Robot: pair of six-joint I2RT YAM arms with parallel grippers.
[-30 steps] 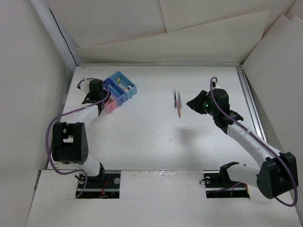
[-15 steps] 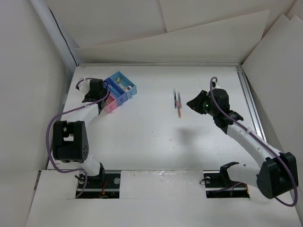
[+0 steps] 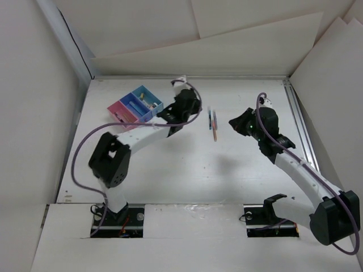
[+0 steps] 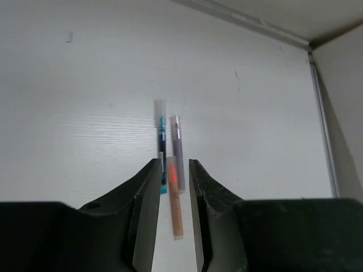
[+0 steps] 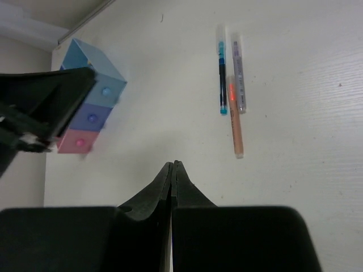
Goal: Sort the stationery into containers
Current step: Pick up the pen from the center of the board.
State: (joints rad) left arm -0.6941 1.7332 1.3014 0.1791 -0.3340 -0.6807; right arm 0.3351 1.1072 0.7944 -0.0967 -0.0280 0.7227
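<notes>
Toward the worktop's far edge, the pens (image 4: 177,147) lay bunched ahead of the left claw (image 4: 173,164), empty and barely parted, which had best widen and straddle only the orange pen (image 4: 177,211); the right claw (image 5: 173,165) hung closed, empty.

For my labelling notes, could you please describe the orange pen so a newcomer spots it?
On the white table, right of the pink-and-blue bins, three pens lie together. The orange pen reaches closest to the near edge, beyond the blue pen and grey pen, and alone is orange.

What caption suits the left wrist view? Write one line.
Left gripper, slightly open, frames a blue pen, grey pen and orange pen on the table.
</notes>
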